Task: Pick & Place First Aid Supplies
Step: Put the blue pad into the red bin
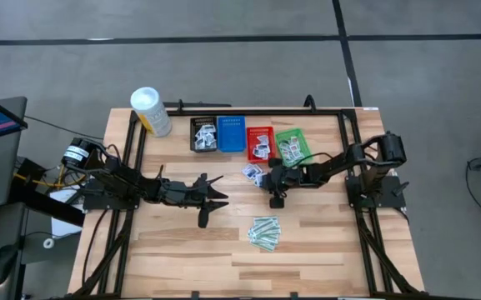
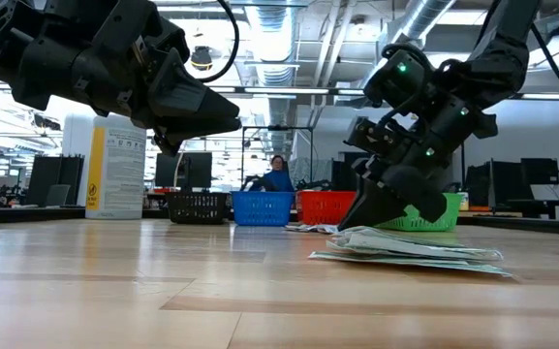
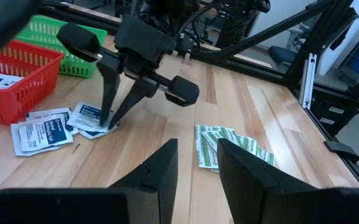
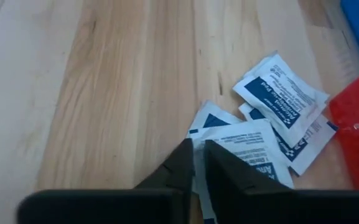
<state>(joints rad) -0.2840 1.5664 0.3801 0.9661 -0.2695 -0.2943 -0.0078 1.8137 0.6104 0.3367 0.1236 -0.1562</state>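
Observation:
Several white packets with blue print (image 1: 253, 172) lie flat and overlapping on the wooden table in front of the red basket (image 1: 260, 143). My right gripper (image 4: 196, 144) stands on the near end of this pile (image 3: 48, 127), shut on one packet. A fan of pale-green strips (image 1: 265, 233) lies flat nearer the table's near edge. My left gripper (image 3: 196, 146) hovers open above bare wood left of the strips and touches nothing. The black (image 1: 204, 133), red and green (image 1: 291, 143) baskets hold more packets. My right gripper holds a white packet with blue print by its edge (image 4: 219, 140), pinched between the two fingers. The fingers (image 3: 107, 93) come from above, slanting down. The packet lies flat on the table among the others.
A row of small mesh baskets, black, blue (image 1: 231, 133), red and green, stands along the far side. A tall white tub with a yellow label (image 1: 151, 111) stands at the far left corner. A black frame (image 1: 353, 125) borders the table. Bare wood shows at the near side.

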